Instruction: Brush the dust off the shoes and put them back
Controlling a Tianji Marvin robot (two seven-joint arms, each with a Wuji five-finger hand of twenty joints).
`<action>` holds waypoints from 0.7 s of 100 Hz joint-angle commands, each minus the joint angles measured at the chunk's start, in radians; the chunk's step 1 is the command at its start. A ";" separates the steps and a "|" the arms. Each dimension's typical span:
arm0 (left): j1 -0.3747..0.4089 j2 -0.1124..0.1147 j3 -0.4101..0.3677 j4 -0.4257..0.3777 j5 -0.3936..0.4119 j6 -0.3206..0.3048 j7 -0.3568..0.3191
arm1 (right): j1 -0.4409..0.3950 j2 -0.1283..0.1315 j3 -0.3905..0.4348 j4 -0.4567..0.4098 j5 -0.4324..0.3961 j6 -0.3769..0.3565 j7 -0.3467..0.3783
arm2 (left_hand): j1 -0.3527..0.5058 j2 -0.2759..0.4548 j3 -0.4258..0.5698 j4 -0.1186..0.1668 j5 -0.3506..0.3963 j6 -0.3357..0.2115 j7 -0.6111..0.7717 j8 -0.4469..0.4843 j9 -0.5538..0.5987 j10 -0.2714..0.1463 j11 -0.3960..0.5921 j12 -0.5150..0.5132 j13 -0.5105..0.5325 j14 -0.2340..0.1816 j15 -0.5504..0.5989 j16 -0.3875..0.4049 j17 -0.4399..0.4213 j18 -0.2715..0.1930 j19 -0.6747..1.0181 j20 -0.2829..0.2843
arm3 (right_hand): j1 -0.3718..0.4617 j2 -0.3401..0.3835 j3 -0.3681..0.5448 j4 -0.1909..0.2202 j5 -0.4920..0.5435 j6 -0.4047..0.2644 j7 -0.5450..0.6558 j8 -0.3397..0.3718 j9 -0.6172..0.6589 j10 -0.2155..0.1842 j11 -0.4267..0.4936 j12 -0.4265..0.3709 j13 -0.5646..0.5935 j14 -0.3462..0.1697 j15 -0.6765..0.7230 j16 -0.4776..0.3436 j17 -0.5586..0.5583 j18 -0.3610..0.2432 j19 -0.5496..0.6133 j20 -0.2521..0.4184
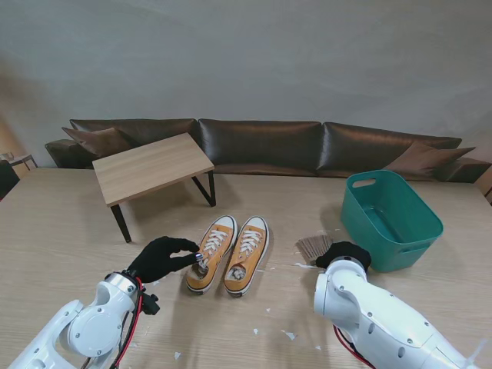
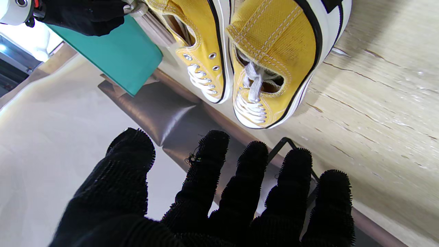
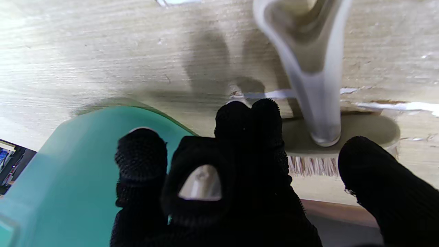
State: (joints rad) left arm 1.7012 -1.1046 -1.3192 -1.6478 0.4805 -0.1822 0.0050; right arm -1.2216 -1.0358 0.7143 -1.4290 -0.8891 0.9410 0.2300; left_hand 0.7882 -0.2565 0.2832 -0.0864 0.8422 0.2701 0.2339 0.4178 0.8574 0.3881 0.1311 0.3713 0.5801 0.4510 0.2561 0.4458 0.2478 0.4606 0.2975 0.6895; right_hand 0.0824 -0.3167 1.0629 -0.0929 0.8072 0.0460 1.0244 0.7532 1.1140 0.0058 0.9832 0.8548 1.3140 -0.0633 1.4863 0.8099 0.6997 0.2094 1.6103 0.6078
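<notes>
Stand view looking down: two yellow shoes (image 1: 229,255) lie side by side, touching, near the middle of the pale wood worktop (image 1: 61,223), toes pointing away from me and heels toward me. The left robot hand (image 1: 163,257) hangs just beside the heel of the left shoe, fingers spread and holding nothing; the left wrist view shows its fingertips (image 2: 214,144) apart, with bare worktop on the shoe's outer side. To the right of the shoes lies the brush (image 1: 313,247), bristles fanned toward the shoes, with a narrow strip of bare wood between it and the right shoe. The right robot hand (image 1: 343,253) sits over the brush's handle end; in the right wrist view the fingers (image 3: 247,120) are half-curled beside the pale handle (image 3: 315,103) with the thumb apart on the other side, and I cannot tell whether they grip it. A green tub (image 1: 392,217) stands close on that hand's right. A small wooden table (image 1: 151,167) stands farther from me on the left, one leg close to the left shoe's toe. White scraps (image 1: 288,334) dot the near edge.
</notes>
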 commanded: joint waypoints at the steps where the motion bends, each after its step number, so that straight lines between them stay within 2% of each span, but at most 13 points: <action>1: 0.000 -0.002 0.001 0.001 -0.004 0.000 -0.021 | -0.020 -0.006 0.018 -0.017 -0.013 -0.016 0.005 | 0.014 0.047 -0.020 0.046 0.024 0.010 0.005 0.007 0.017 0.014 0.004 0.003 0.045 0.018 0.012 0.013 -0.002 0.019 -0.022 0.008 | -0.015 -0.039 -0.026 0.026 -0.030 0.033 -0.005 -0.006 -0.026 -0.019 0.029 -0.014 0.006 -0.012 -0.006 -0.011 0.336 0.033 -0.011 -0.005; 30: 0.002 -0.001 0.000 0.000 -0.002 -0.002 -0.020 | -0.091 -0.030 0.109 -0.085 -0.025 -0.054 -0.062 | 0.014 0.046 -0.019 0.045 0.021 0.008 0.004 0.007 0.016 0.013 0.004 0.003 0.046 0.017 0.012 0.013 0.000 0.018 -0.021 0.008 | -0.015 -0.061 -0.056 0.020 -0.040 0.028 -0.036 -0.031 -0.035 -0.013 0.015 -0.035 0.006 -0.006 -0.015 -0.021 0.324 0.040 -0.019 0.006; 52: 0.006 -0.002 -0.002 -0.004 0.000 -0.001 -0.018 | -0.157 -0.046 0.190 -0.167 -0.026 -0.112 -0.109 | 0.013 0.045 -0.019 0.045 0.016 0.007 0.001 0.006 0.015 0.014 0.003 0.002 0.044 0.018 0.012 0.013 -0.001 0.018 -0.022 0.008 | -0.011 -0.067 -0.069 0.021 -0.037 0.023 -0.079 -0.057 -0.043 -0.001 0.000 -0.051 0.005 0.005 -0.021 -0.027 0.318 0.047 -0.023 0.012; 62: 0.007 -0.002 -0.002 -0.004 0.001 -0.002 -0.017 | -0.191 -0.053 0.229 -0.202 -0.025 -0.160 -0.136 | 0.013 0.045 -0.019 0.045 0.015 0.007 0.001 0.005 0.014 0.014 0.003 0.002 0.044 0.017 0.012 0.013 -0.001 0.020 -0.022 0.008 | -0.006 -0.073 -0.070 0.021 -0.035 0.015 -0.106 -0.071 -0.055 0.013 -0.036 -0.076 0.004 0.032 -0.060 -0.046 0.292 0.059 -0.039 0.015; 70: 0.008 -0.001 -0.003 -0.004 0.004 -0.002 -0.017 | -0.216 -0.056 0.256 -0.232 -0.024 -0.195 -0.145 | 0.012 0.044 -0.019 0.045 0.013 0.007 0.000 0.005 0.014 0.013 0.003 0.002 0.043 0.018 0.011 0.013 -0.001 0.017 -0.022 0.008 | -0.005 -0.074 -0.077 0.021 -0.039 0.007 -0.140 -0.080 -0.083 0.031 -0.091 -0.118 0.003 0.077 -0.166 -0.095 0.235 0.079 -0.091 0.018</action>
State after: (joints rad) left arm 1.7050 -1.1043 -1.3203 -1.6479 0.4831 -0.1828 0.0052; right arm -1.4216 -1.0869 0.9718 -1.6306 -0.9114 0.7534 0.0751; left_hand 0.7883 -0.2566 0.2832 -0.0864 0.8423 0.2705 0.2342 0.4180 0.8574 0.3883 0.1311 0.3712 0.5821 0.4510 0.2561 0.4458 0.2478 0.4606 0.2974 0.6895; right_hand 0.0831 -0.3617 1.0171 -0.0929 0.8045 0.0507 0.9087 0.6874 1.0648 0.0127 0.9238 0.7752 1.3140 -0.0214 1.3773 0.7519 0.6997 0.2365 1.5577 0.6077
